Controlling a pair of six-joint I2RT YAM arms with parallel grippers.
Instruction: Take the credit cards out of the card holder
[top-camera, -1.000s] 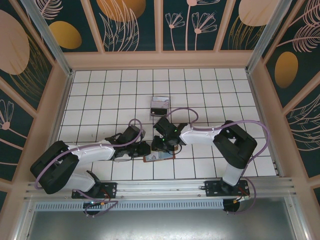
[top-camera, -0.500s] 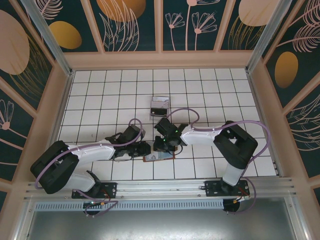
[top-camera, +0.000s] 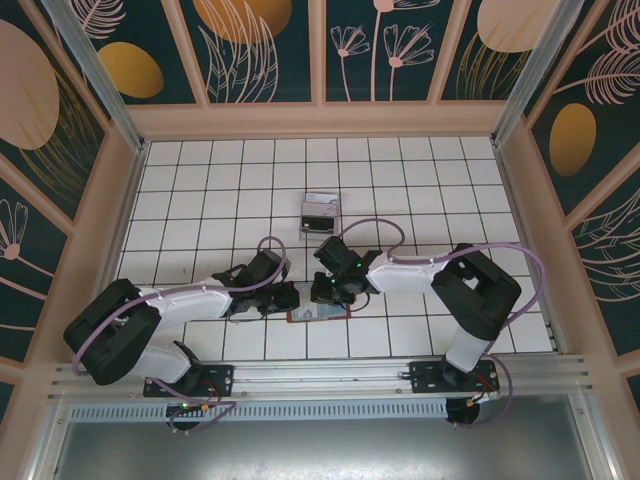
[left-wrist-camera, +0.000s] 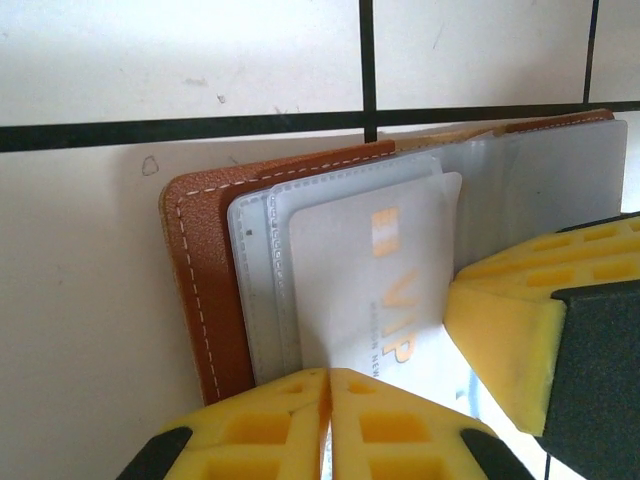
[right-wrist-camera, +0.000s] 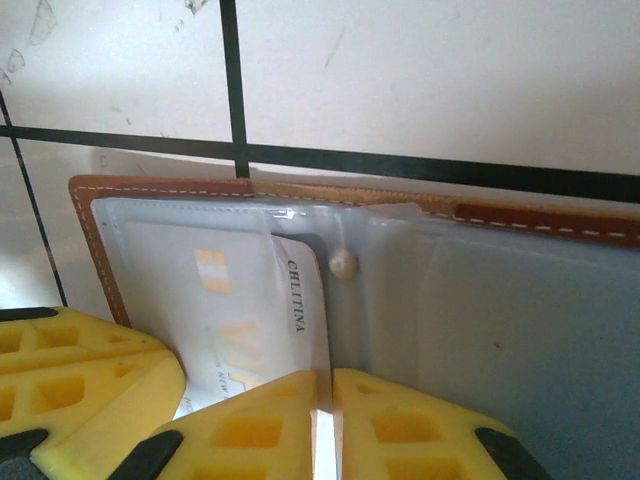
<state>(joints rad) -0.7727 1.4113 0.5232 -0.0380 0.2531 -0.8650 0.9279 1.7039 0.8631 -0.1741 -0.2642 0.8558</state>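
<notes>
The left gripper (left-wrist-camera: 327, 425) has its yellow pads pressed together at the near edge of the card holder (left-wrist-camera: 200, 280), against its clear sleeves (left-wrist-camera: 540, 190); whether a sleeve is caught between them cannot be told. The right gripper (right-wrist-camera: 322, 425), just beside it, is closed to a thin slit on the near edge of a pale credit card (right-wrist-camera: 298, 330) seated in its sleeve. The holder lies open on the tiled table (top-camera: 200, 180) between the arms, so this card appears gripped but not yet withdrawn. A small grey, dark-banded item (top-camera: 320, 212) farther out may be cards already removed, though it is too small to confirm.
</notes>
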